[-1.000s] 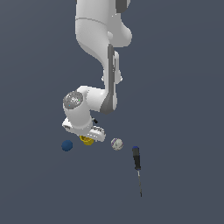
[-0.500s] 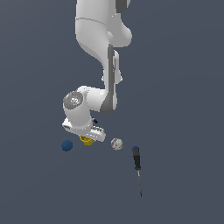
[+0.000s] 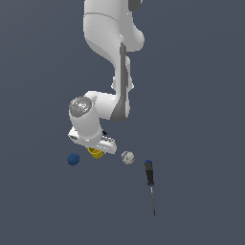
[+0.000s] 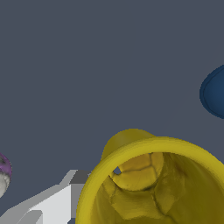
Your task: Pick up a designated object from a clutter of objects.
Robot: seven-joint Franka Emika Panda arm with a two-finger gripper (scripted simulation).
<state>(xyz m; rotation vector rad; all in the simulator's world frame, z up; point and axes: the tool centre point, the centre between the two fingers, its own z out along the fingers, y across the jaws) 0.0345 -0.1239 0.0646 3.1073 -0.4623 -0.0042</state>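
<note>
1. Blue ball [image 3: 73,159]: furthest toward the exterior view's left, resting on the grey floor [image 3: 201,95], apart from the cup. In the wrist view it shows as a dark blue round [image 4: 215,92] at the frame edge.
2. Arm [image 3: 107,52]: white, descending from above, its wrist bent over the cup.
3. Gripper [image 3: 95,148]: directly above the cup and very close to it. One pale finger [image 4: 48,203] appears in the wrist view just beside the cup's outer wall; contact cannot be confirmed. Whether the jaws are wide, narrow, or holding the cup cannot be told from either view.
4. Cup [image 3: 96,152]: yellow, largely hidden beneath the gripper in the exterior view, between the blue ball and the white ball. In the wrist view the cup [image 4: 131,142] fills the lower frame, its open mouth facing the camera, hollow interior visible. Its axis runs roughly along the camera's line of sight, mouth toward the gripper.
5. White ball [image 3: 128,157]: just beside the cup on the exterior view's right, not touching. The wrist view shows it [image 4: 3,177] with a purple marking.
6. Screwdriver [image 3: 150,178]: furthest toward the exterior view's right, black handle with blue end, thin shaft pointing down the frame, well apart from the cup.
</note>
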